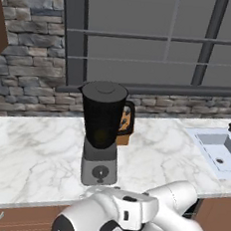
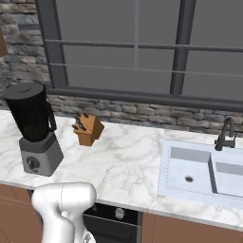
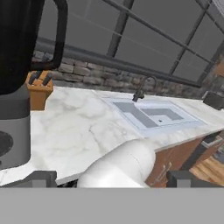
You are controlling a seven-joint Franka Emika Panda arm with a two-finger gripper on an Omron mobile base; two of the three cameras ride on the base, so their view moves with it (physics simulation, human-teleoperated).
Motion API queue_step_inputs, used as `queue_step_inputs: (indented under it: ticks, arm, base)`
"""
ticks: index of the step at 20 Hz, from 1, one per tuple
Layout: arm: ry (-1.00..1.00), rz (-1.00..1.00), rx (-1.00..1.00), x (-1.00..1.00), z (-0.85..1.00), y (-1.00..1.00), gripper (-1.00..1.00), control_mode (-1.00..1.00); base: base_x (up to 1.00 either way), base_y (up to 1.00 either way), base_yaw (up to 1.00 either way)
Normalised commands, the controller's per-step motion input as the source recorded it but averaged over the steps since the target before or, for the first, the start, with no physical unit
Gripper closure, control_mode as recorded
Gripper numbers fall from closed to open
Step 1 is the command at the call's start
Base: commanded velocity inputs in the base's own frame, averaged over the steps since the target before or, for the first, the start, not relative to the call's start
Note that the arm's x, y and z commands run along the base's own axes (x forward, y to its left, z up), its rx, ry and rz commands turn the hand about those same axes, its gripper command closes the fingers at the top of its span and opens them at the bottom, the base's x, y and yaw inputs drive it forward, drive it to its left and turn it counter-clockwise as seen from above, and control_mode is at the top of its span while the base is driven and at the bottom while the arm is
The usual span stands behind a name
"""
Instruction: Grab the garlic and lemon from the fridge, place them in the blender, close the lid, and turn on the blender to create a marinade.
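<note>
Jaws stand wide and empty; you see their tips (image 3: 109, 179) at the bottom of the hand view, low at the table (image 1: 29, 149) edge. From them the blender (image 3: 17, 87) lies at about ten o'clock, close, its long axis upright. Its knob (image 1: 100, 173) faces you, so the coming move likely turns on reaching up and left to it. Lid (image 1: 105, 89) sits on the jar. A yellowish glow low in the jar may be the lemon; garlic can't be made out through the dark wall. Knife block (image 2: 88, 129) stands just behind.
</note>
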Motion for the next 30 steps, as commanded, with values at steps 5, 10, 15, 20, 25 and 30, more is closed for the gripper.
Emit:
queue_step_inputs:
  ticks: [5,10,15,20,25,30]
  arm:
    - [-0.30,-0.25,0.20,0.05,-0.61,-0.13,-1.00,-1.00]
    - [-0.21,-0.10,0.10,0.23,-0.47,0.00,-1.00,-1.00]
    - [-0.11,0.00,0.04,0.35,-0.32,0.00,-1.00,-1.00]
    - [-0.09,0.00,0.03,0.31,-0.45,0.00,-1.00,-1.00]
    - [-0.07,0.00,0.03,0.33,-0.30,0.00,-1.00,-1.00]
    - [-0.02,0.00,0.02,0.38,-0.31,0.00,-1.00,-1.00]
  base:
    - [0.00,0.00,0.00]
    - [0.00,0.00,0.00]
    - [0.00,0.00,0.00]
    - [0.00,0.00,0.00]
    - [0.00,0.00,0.00]
    - [0.00,0.00,0.00]
